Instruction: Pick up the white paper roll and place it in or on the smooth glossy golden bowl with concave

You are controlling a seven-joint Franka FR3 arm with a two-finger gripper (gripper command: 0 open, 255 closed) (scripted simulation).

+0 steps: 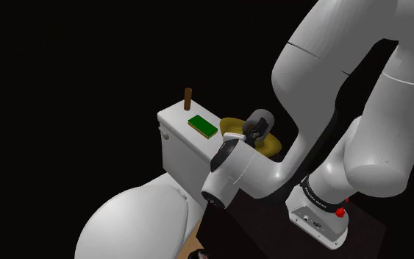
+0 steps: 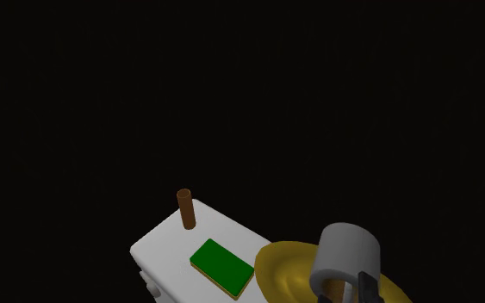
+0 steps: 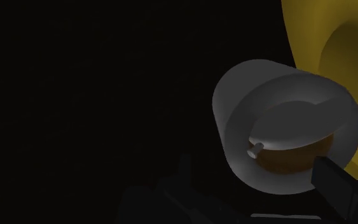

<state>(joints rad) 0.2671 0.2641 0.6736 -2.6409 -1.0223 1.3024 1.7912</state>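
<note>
The white arm [image 1: 359,88] is arching from its dark stand [image 1: 271,228] at the shoulder view's lower right toward the toilet [image 1: 135,221]. The toilet's flat tank lid [image 2: 167,248] is carrying the smaller items against a black area. The golden bowl [image 2: 285,268] is sitting at the lid's end nearer the arm, and what is bearing it cannot be told. Its hollow is facing up, so it is offering a broad target from above. The paper roll [image 2: 345,251] (rendered pale grey, with a brown core showing in the wrist view) is hanging on a grey holder through its core, just above the bowl's rim on the second exterior view's right. Its open end is facing the wrist camera. The tool [image 2: 347,289] is not yet clamping the roll, with its two black fingers apart near the open end; the holder accounts for the roll being aloft. Carrying is judged to be still to begin, leaving five actions: grasping the roll, taking it off its holder, centring it over the hollow, lowering it and parting the fingers. An off-centre release is risking a spill over the rim, since a cylinder is likely to roll on a glossy curve. A green slab [image 2: 221,266] is lying just beside the bowl. A brown peg [image 2: 185,209] is standing upright at the lid's far corner, well apart from the bowl and out of the lowering path.
</note>
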